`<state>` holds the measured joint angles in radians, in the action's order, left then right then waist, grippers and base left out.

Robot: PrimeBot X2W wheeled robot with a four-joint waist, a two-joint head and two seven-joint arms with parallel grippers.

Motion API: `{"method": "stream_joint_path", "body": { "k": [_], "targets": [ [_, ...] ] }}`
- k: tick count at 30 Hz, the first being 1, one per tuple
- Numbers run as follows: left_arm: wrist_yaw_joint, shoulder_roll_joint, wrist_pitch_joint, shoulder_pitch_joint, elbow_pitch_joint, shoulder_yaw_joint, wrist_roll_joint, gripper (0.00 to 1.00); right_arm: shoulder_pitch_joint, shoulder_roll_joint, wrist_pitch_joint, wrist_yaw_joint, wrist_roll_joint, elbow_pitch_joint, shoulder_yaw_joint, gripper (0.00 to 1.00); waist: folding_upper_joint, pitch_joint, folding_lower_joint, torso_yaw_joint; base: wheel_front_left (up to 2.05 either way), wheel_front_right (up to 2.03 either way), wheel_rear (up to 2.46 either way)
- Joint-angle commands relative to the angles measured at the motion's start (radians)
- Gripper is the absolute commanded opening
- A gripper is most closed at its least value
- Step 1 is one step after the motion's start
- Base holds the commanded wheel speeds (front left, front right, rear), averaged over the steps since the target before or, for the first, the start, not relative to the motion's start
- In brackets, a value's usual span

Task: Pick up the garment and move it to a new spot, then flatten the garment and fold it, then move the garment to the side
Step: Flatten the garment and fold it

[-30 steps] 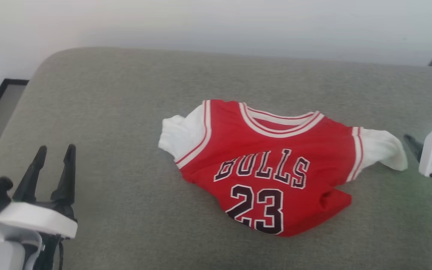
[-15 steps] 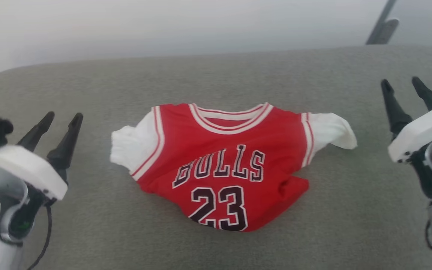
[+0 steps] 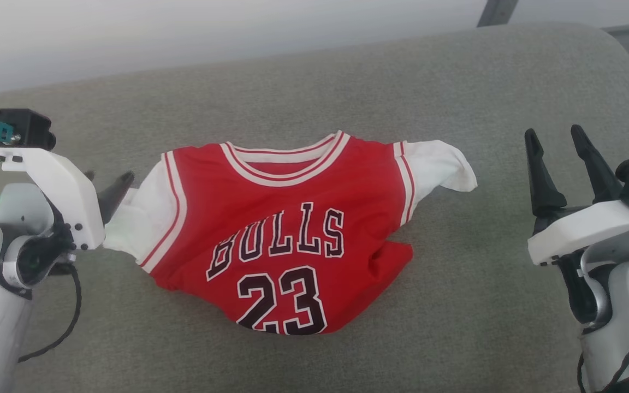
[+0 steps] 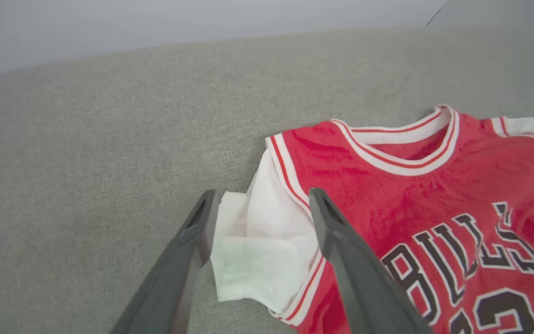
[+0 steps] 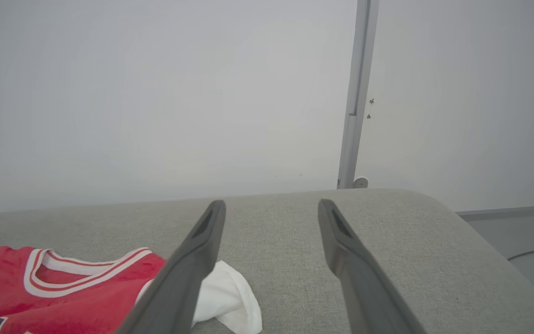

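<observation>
The red jersey-style shirt [image 3: 282,218], white short-sleeved with a black "BULLS 23" print, lies rumpled and print-up on the grey woven cushion [image 3: 314,82]. The left claw [image 3: 107,179] is spread wide, and one white sleeve lies between its two dark fingers; whether they touch the cloth is hard to tell. The right claw [image 3: 553,134], also spread, hovers empty, with the other sleeve well apart to its left.

Grey fabric-covered surface [image 3: 489,87], rounded corners. The garment [image 3: 292,185] is just lying rumpled on it, print side up, one lower corner bunched.
</observation>
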<state>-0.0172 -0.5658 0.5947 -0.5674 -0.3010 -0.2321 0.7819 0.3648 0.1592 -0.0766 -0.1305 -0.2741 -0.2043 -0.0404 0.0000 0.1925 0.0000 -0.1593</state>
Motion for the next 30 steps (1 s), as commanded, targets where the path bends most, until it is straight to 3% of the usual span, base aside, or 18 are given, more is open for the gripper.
{"method": "stream_joint_path", "body": {
  "k": [1, 9, 16, 23, 24, 26, 30],
  "targets": [
    [0.027, -0.005, 0.049, -0.019, -0.032, -0.012, -0.012, 1.0, -0.016, -0.007, -0.003, 0.0, 0.001, 0.007, 0.001, 1.0, 0.0, 0.01, 0.0, -0.013, 0.0, 0.0, 0.0],
    [0.103, -0.004, 0.192, -0.038, -0.146, -0.061, -0.024, 1.0, -0.041, -0.02, -0.011, 0.0, 0.001, 0.039, -0.012, 1.0, 0.0, 0.027, 0.0, -0.025, 0.0, 0.0, 0.0],
    [0.106, 0.015, 0.211, -0.056, -0.236, -0.087, -0.034, 1.0, -0.059, -0.021, 0.002, 0.0, 0.001, 0.065, -0.013, 1.0, 0.0, 0.038, 0.0, -0.02, 0.0, 0.0, 0.0],
    [0.076, 0.042, 0.213, -0.094, -0.361, -0.116, -0.039, 1.0, -0.048, -0.01, 0.044, 0.0, 0.003, 0.088, 0.005, 1.0, 0.0, 0.062, 0.0, -0.023, 0.0, 0.0, 0.0],
    [0.076, 0.048, 0.213, -0.097, -0.382, -0.117, -0.035, 0.87, -0.045, -0.009, 0.05, 0.0, 0.0, 0.09, 0.007, 1.0, 0.0, 0.065, 0.0, -0.023, 0.0, 0.0, 0.0],
    [0.063, 0.062, 0.21, -0.101, -0.416, -0.124, -0.031, 0.0, -0.04, -0.005, 0.066, 0.0, -0.009, 0.089, 0.012, 1.0, 0.0, 0.073, 0.0, -0.022, 0.0, 0.0, 0.0],
    [0.035, 0.08, 0.179, -0.131, -0.457, -0.128, -0.029, 0.0, -0.037, 0.004, 0.118, 0.0, -0.025, 0.08, 0.028, 1.0, 0.0, 0.087, 0.0, -0.014, 0.0, 0.0, 0.0]
  ]
}}
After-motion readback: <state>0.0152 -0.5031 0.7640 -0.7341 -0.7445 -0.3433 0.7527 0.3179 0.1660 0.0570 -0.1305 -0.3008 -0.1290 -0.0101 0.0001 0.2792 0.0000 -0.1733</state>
